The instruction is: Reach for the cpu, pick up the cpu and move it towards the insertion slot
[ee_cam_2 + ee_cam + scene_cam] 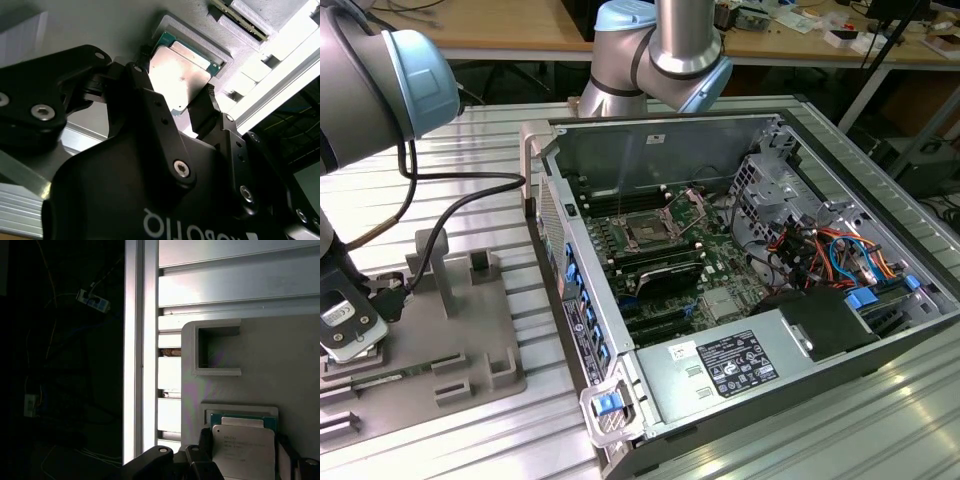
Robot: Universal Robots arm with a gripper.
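Observation:
The cpu, a flat square chip with a silvery top and a green rim, sits at a raised recess of the grey tray. My gripper is shut on the cpu, one black finger against each of two opposite edges. The first wrist view shows the cpu between the fingers over the tray. In the exterior view, my gripper is low over the tray at the left. The insertion slot lies inside the open computer case, far to the exterior view's right of the gripper.
The case wall stands between the tray and the motherboard. A power supply and coloured cables fill the case's right side. Grey posts rise from the tray. A black cable trails from the arm. Another recess lies nearby.

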